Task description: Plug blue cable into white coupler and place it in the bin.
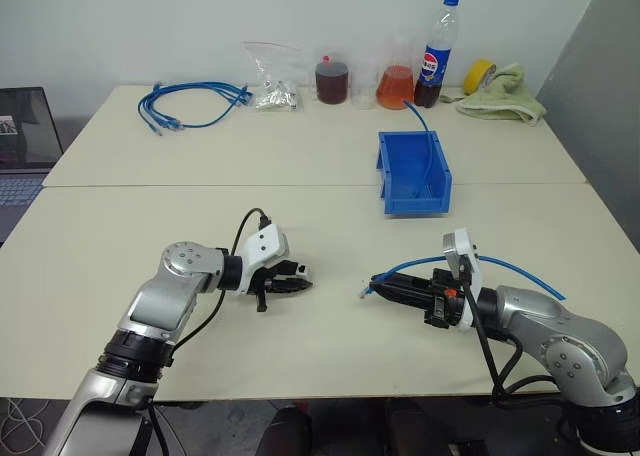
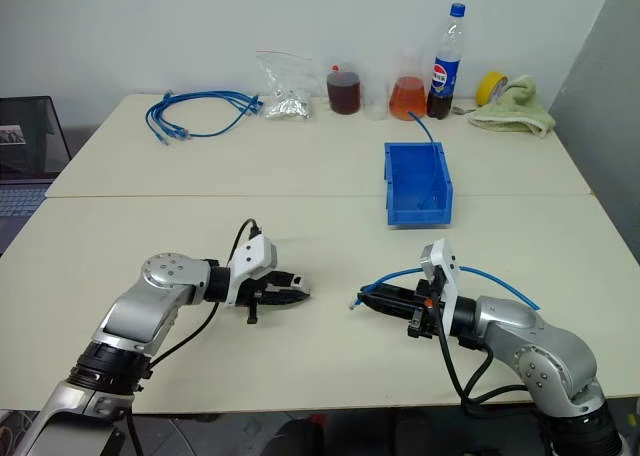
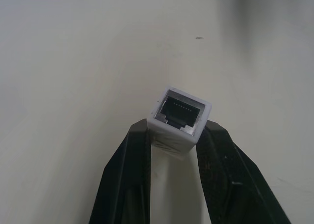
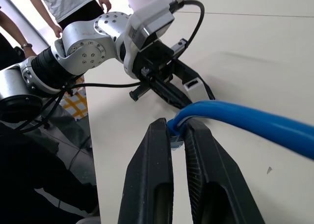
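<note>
Two tools face each other over the counter (image 1: 330,376): left tool (image 1: 296,276) clamps the rigid white coupler (image 3: 180,122); right tool (image 1: 385,288), at three o'clock, pinches the limp, light blue cable (image 4: 245,118) near its plug.

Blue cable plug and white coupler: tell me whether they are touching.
Apart. The left eye view shows bare table between the white coupler in the left pincer and the blue cable plug in the right pincer; the left wrist view shows the socket empty.
</note>
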